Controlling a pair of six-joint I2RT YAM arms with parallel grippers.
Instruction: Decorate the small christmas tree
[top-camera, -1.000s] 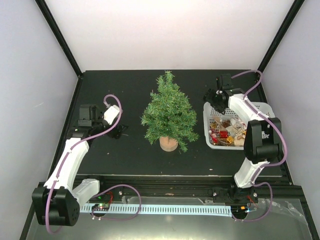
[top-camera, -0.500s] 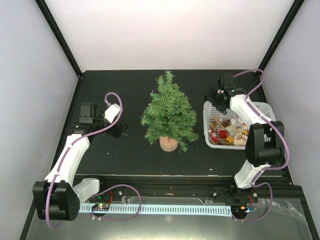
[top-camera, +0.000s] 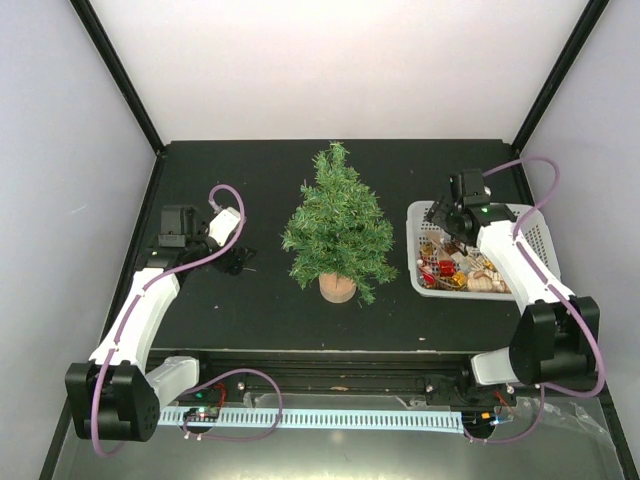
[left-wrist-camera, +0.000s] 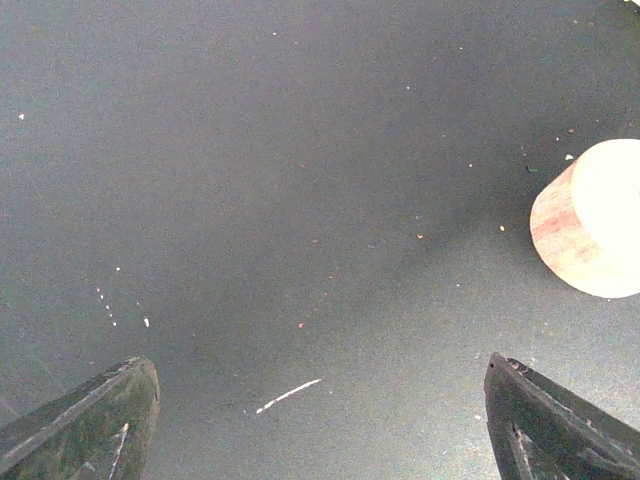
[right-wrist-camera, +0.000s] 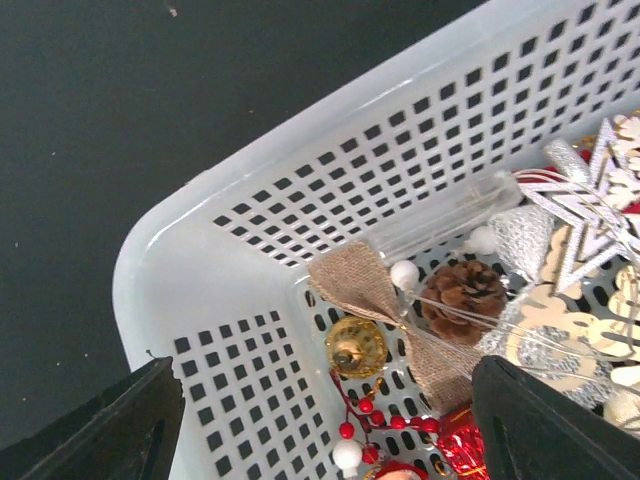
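Observation:
The small christmas tree (top-camera: 338, 224), green and bristly on a round tan wooden base (top-camera: 337, 288), stands mid-table. My left gripper (top-camera: 238, 261) hovers open to its left over bare black table; in the left wrist view the wooden base (left-wrist-camera: 590, 218) shows at the right edge. My right gripper (top-camera: 447, 219) hangs open over the far-left corner of the white basket (top-camera: 421, 287). In the right wrist view, between its open fingers, lie a gold bell (right-wrist-camera: 355, 347), a burlap bow (right-wrist-camera: 366, 283), a pine cone (right-wrist-camera: 463, 295) and a red berry sprig (right-wrist-camera: 372, 415).
The white perforated basket (right-wrist-camera: 215, 300) holds several more ornaments: silver snowflakes (right-wrist-camera: 590, 200), white beads, red wrapped pieces. White walls and black frame posts enclose the black table (top-camera: 230, 300). Cables loop off both arms.
The right arm has swung right and nearer, bringing its gripper from the basket's far edge to over its far-left corner. The left arm has barely moved.

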